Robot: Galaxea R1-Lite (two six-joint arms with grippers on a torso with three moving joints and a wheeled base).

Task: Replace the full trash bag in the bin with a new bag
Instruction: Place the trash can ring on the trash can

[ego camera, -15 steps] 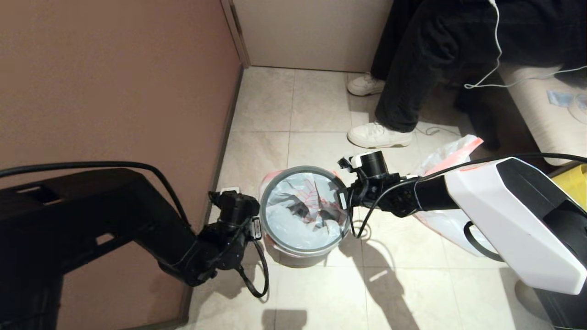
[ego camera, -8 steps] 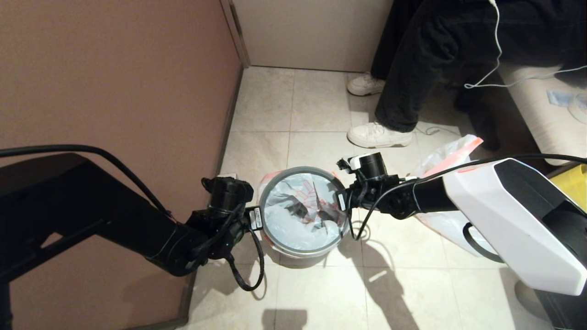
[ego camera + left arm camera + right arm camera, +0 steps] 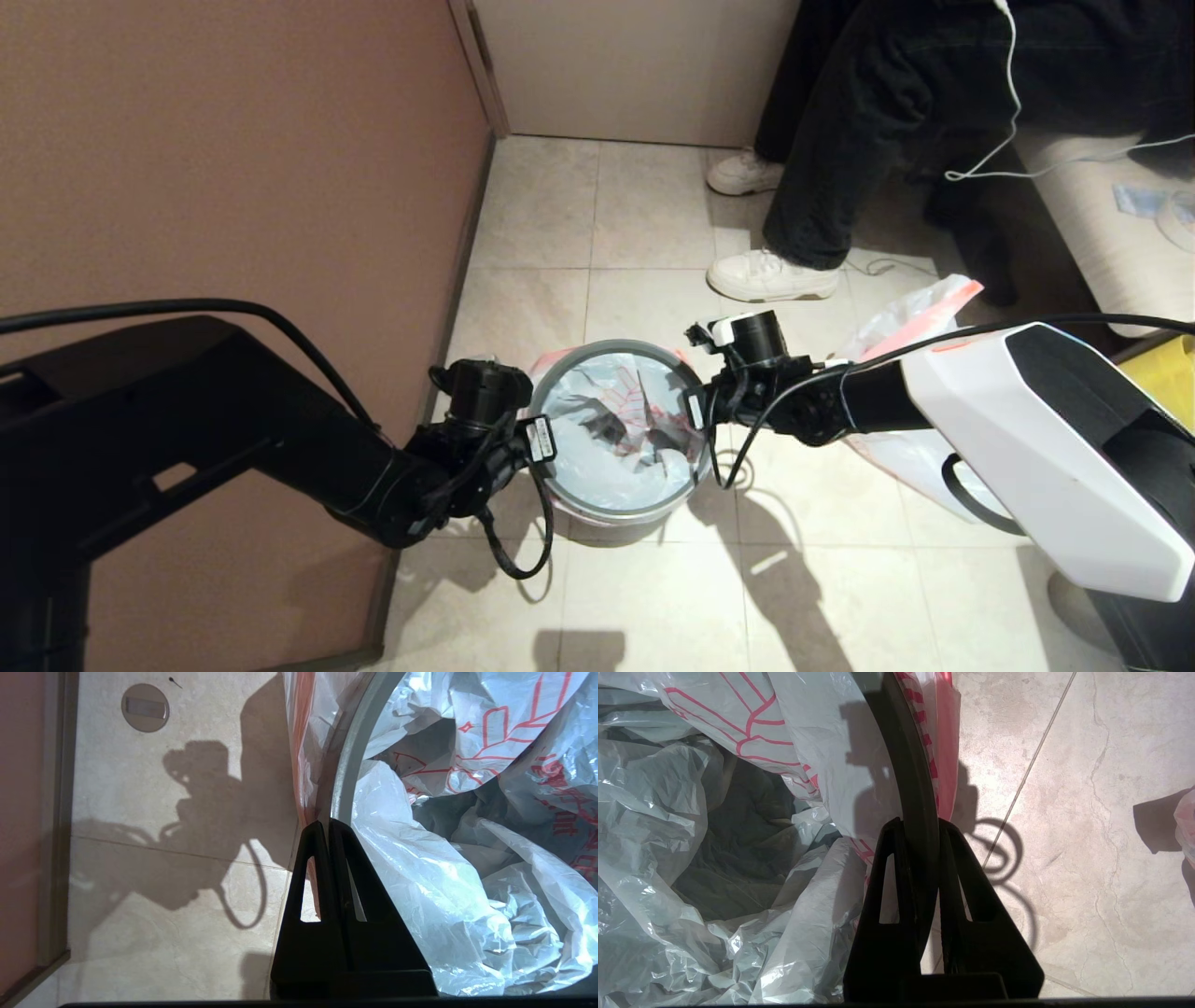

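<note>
left gripper (image 3: 329, 823): pinched tight, 9 o'clock of bin (image 3: 597, 515) | right gripper (image 3: 919, 826): holding grey hoop (image 3: 698, 392), 3 o'clock | new bag (image 3: 579, 457): inside bin

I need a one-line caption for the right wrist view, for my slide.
Right gripper clamps the grey hoop rim over a translucent white plastic bag with red print.

light: bright, overhead | shadows: hard, on floor tiles (image 3: 653, 597) | glare: bag plastic | focus: sharp

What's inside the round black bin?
A crinkly see-through white bag with red print lines the bin, its edge folded out under the grey hoop. The bag's folds cover the bin's bottom, so anything under them cannot be seen.
</note>
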